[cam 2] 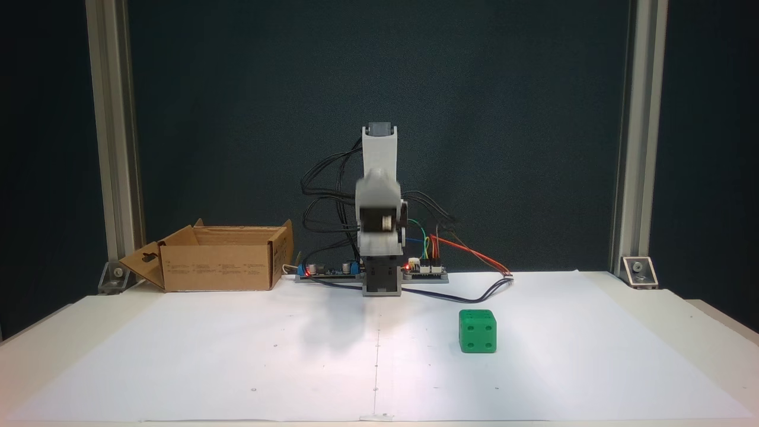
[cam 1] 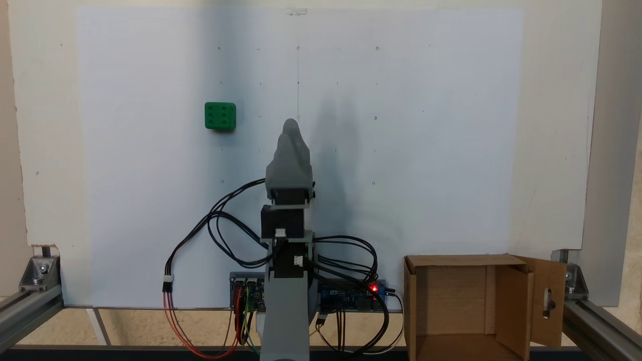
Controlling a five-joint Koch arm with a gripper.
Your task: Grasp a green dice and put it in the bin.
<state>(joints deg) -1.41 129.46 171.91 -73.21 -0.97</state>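
The jaws (cam 1: pixel 291 125) were folded up at the arm's own base with nothing between them, and whether they were spread or pressed together could not be told in either fixed view. The green dice (cam 1: pixel 220 116) (cam 2: pixel 478 331) sat alone on the white paper sheet (cam 1: pixel 426 150) covering the table, well apart from the arm. The bin (cam 1: pixel 471 306) (cam 2: pixel 216 265) stood open beside the arm's base, its slotted flap turned outward.
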